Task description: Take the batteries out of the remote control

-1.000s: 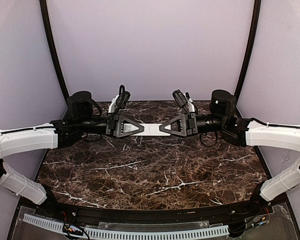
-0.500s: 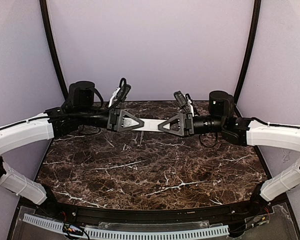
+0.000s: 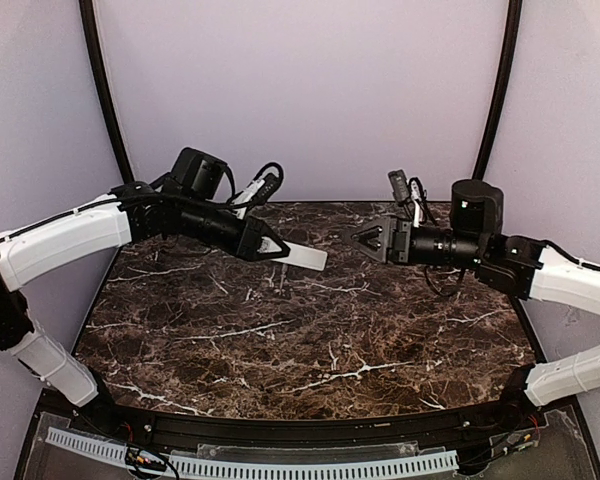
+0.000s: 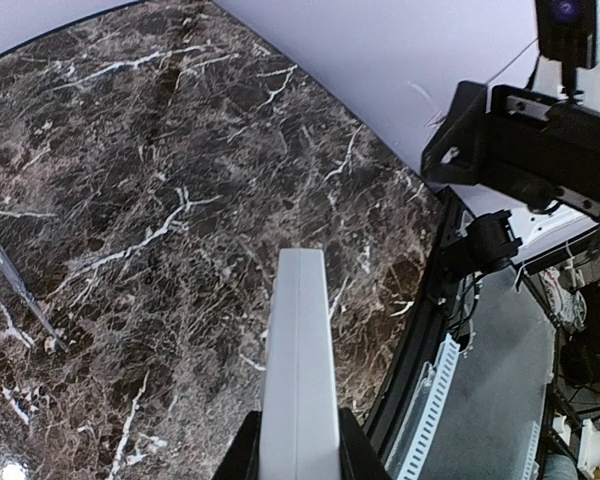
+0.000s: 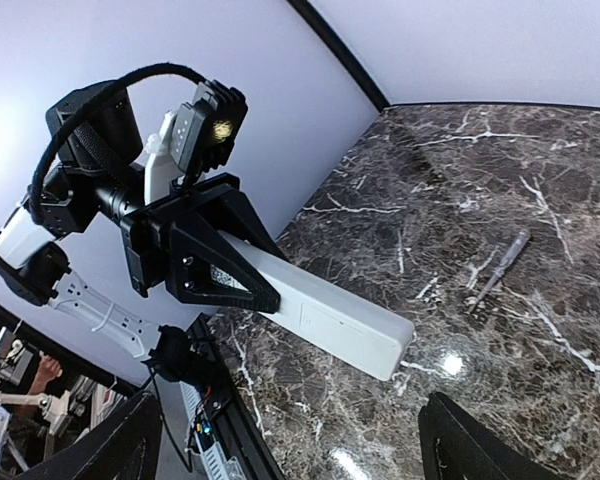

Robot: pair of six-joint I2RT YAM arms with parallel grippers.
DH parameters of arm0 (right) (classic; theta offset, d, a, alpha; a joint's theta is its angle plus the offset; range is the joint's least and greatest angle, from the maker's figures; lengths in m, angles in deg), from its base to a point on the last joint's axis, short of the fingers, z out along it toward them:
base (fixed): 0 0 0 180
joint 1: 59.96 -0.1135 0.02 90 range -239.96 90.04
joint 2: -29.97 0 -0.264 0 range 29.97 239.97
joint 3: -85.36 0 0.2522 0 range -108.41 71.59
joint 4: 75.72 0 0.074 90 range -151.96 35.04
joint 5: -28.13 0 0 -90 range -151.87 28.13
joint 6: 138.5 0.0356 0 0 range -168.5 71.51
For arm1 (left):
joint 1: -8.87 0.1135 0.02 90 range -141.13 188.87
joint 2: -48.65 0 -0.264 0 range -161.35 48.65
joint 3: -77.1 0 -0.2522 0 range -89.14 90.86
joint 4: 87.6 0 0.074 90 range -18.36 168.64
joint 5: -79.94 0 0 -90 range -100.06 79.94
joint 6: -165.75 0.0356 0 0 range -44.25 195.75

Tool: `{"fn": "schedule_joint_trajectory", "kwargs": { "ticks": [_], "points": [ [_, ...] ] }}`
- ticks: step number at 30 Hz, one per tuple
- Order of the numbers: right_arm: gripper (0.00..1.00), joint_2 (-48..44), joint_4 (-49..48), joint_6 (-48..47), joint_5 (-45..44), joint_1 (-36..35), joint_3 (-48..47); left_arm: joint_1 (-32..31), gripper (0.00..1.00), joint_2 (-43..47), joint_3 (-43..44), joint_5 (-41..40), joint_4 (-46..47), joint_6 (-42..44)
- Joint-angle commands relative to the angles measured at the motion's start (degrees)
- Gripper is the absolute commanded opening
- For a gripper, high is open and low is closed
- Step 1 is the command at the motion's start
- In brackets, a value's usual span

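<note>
The remote control is a slim white bar held in the air over the far middle of the table, and my left gripper is shut on one end of it. In the left wrist view the remote control runs straight out from between the jaws of the left gripper. My right gripper stands open a short way right of the remote's free end, touching nothing. The right wrist view shows the remote control with its back cover closed, ahead of the open right gripper. The batteries are hidden.
A thin clear-handled screwdriver lies on the dark marble table below the remote, also seen as the screwdriver in the left wrist view. Black frame posts and pale walls close the back and sides.
My right gripper has opened, let go of the remote and drawn back to the right. The left arm has swung and tilted the remote, which it now holds alone.
</note>
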Motion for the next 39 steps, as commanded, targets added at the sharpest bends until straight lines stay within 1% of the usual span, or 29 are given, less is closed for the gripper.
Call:
{"fn": "schedule_joint_trajectory", "kwargs": {
  "ticks": [1,4,6,10,14,16,21,26,30,36,39],
  "points": [
    [0.88,-2.58,4.86,-0.01,-9.04,-0.21,3.12,0.79,0.00,-2.94,5.00,0.09,-7.14,4.89],
    [0.89,-2.97,5.22,1.43,-10.56,-0.22,3.83,2.80,0.00,-4.65,5.13,3.83,-3.89,1.01],
    [0.90,-2.70,5.83,1.97,-11.05,-0.21,3.79,4.37,0.00,-6.09,5.18,7.73,-1.37,-1.30],
    [0.90,-1.49,6.11,3.05,-11.04,-0.22,3.68,6.72,0.00,-9.88,5.96,18.31,1.98,-4.94],
    [0.89,0.68,7.91,4.64,-12.16,-0.13,2.49,7.05,0.00,-12.66,6.28,22.30,3.73,-8.56],
    [0.88,1.82,7.78,4.84,-11.04,-0.17,1.81,7.05,0.00,-13.10,5.03,23.76,7.05,-10.29],
    [0.87,4.79,5.56,4.96,-7.11,-0.12,0.65,7.05,0.00,-11.88,0.58,23.46,10.93,-12.20],
    [0.87,8.35,4.10,6.48,-1.81,-0.28,-1.21,7.06,0.00,-9.68,-1.32,20.03,9.63,-12.21],
    [0.87,10.37,0.54,8.23,1.07,-0.56,-2.12,7.21,0.00,-8.75,-2.42,20.05,9.77,-12.00],
    [0.88,13.19,2.10,11.95,0.68,-0.68,-4.38,7.16,0.00,-7.19,-4.10,21.29,11.87,-13.01],
    [0.88,14.23,2.07,12.17,1.11,-0.95,-4.78,7.22,0.00,-6.93,-4.26,21.73,12.05,-13.22]
  ]
}}
